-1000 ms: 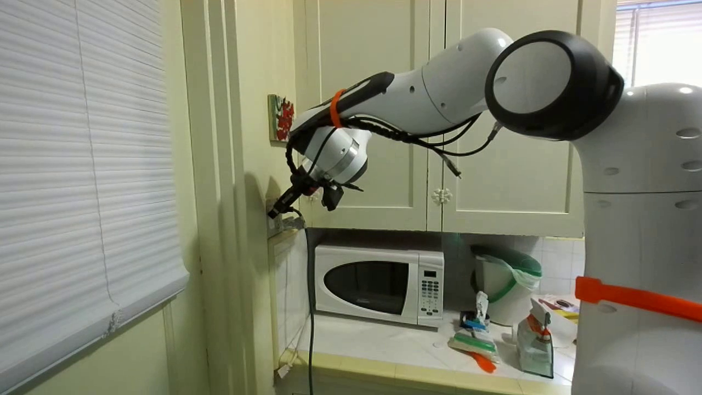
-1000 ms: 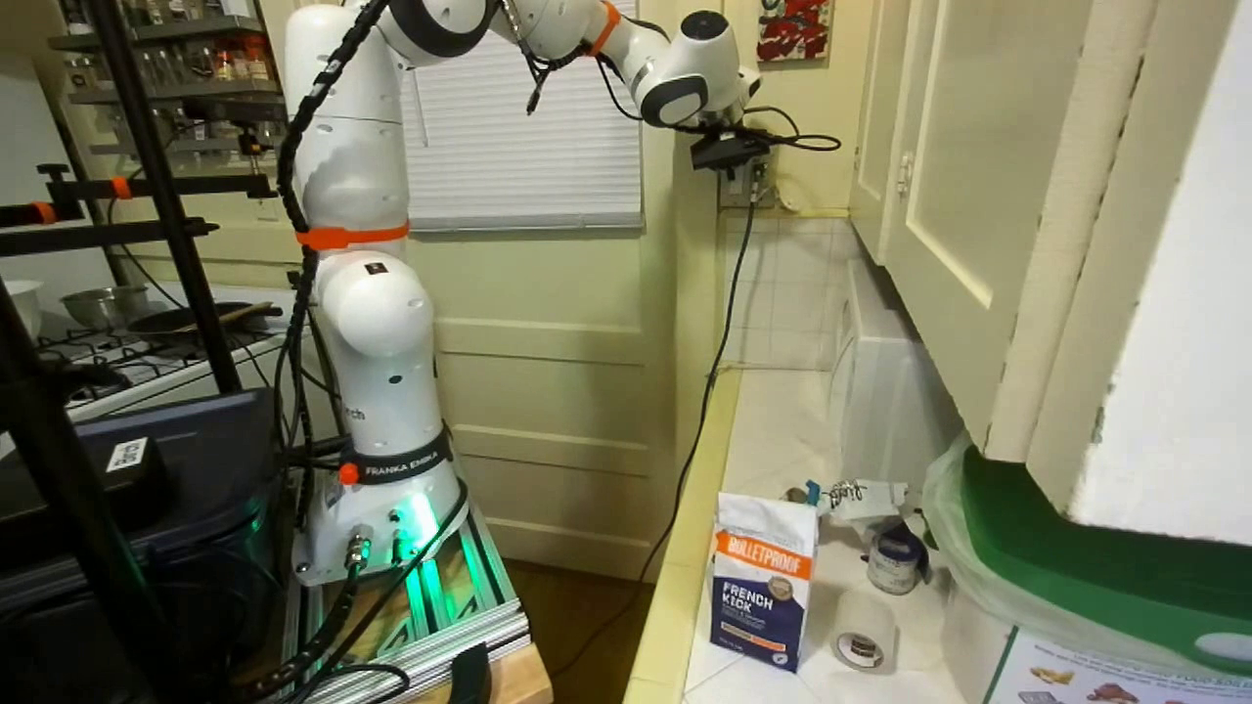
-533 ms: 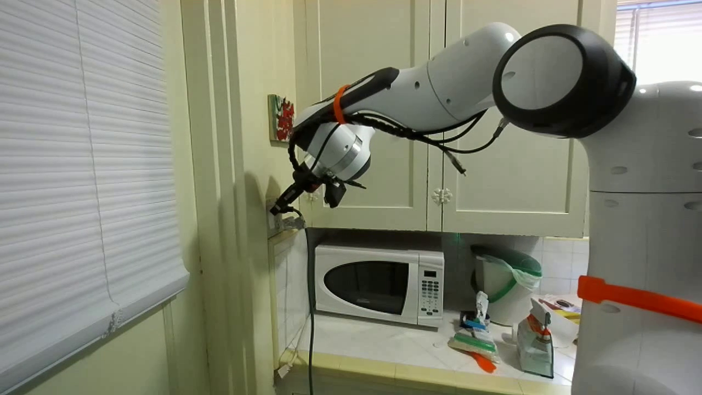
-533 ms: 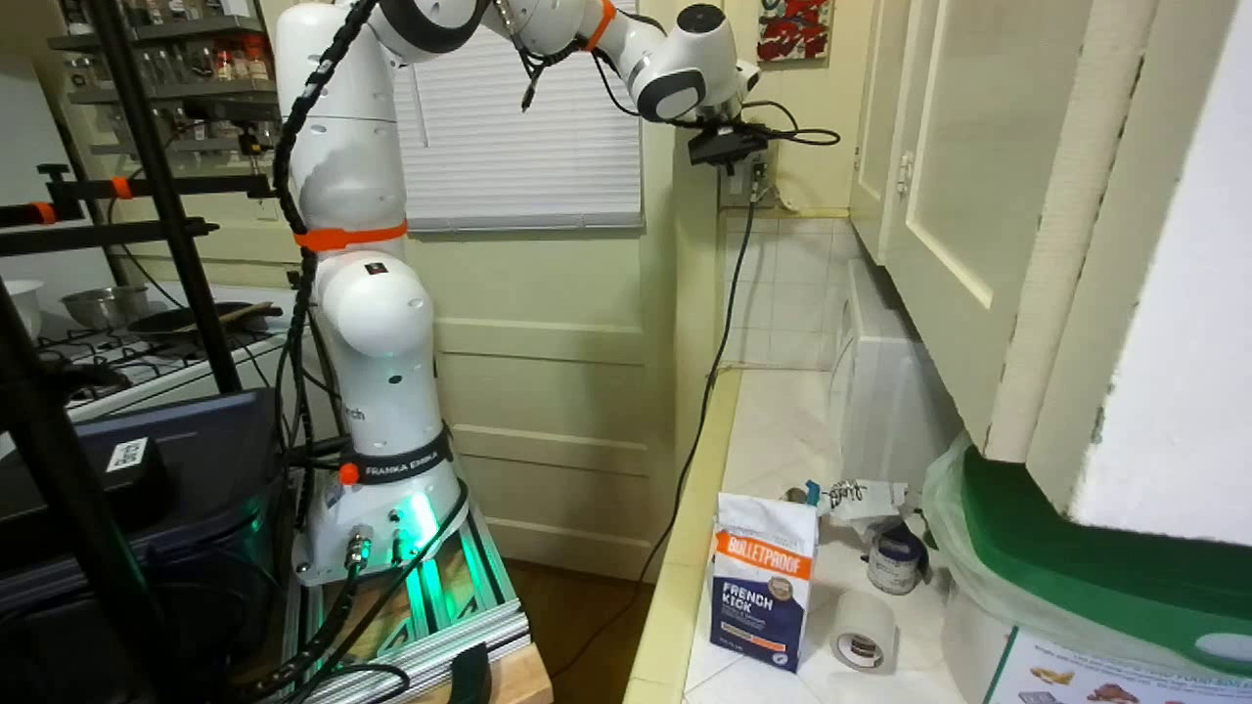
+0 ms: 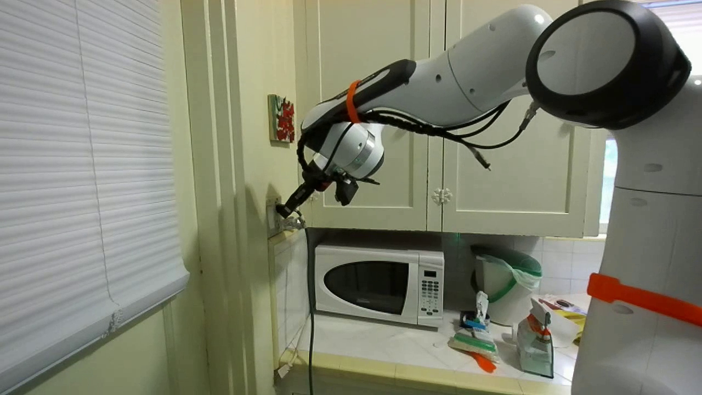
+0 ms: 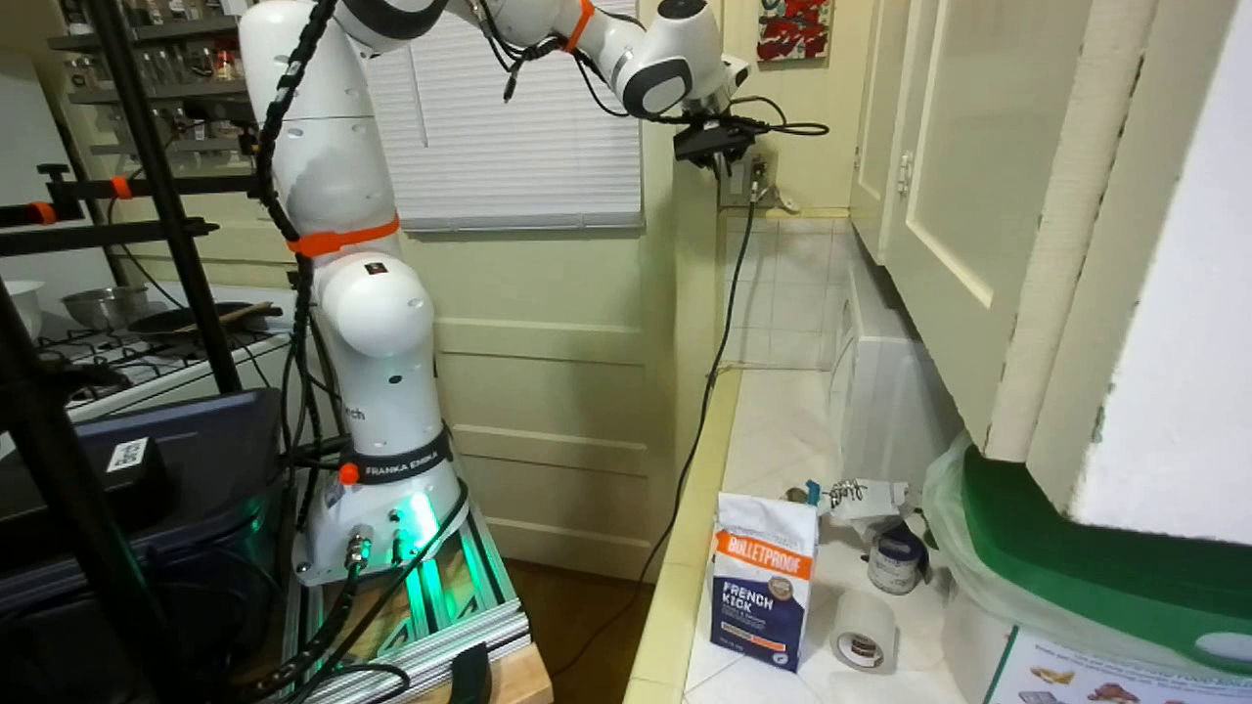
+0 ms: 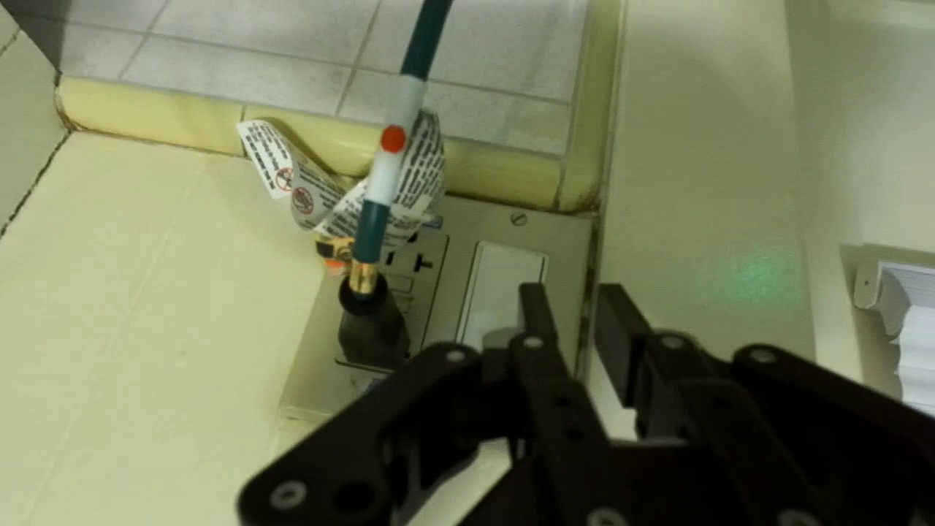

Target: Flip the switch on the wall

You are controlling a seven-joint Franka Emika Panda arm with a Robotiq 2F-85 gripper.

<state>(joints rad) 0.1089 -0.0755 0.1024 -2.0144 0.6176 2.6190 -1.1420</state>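
Note:
The switch is a pale flat rocker [image 7: 500,288] in a metal plate [image 7: 566,248] on the cream wall [image 7: 146,307] in the wrist view. The plate also shows at the wall's corner in an exterior view [image 5: 272,219], and partly behind the gripper in an exterior view [image 6: 736,194]. My gripper [image 7: 573,296] is partly open and empty. Its left finger overlaps the switch's lower right side; its right finger is over the door trim. In an exterior view the gripper [image 5: 283,211] tilts down toward the plate; I cannot tell whether it touches.
A black plug [image 7: 374,329] with a thick cord [image 7: 427,40] and paper tag [image 7: 292,172] sits in the outlet beside the switch. Door trim [image 7: 701,183] borders the plate. Cabinets [image 5: 367,109] hang beside the arm, above a microwave [image 5: 378,285]. A red plaque [image 5: 282,119] hangs above.
The arm has drawn back from the wall. The gripper has moved a little right in one exterior view and left in the other, and the elbow has moved back and up.

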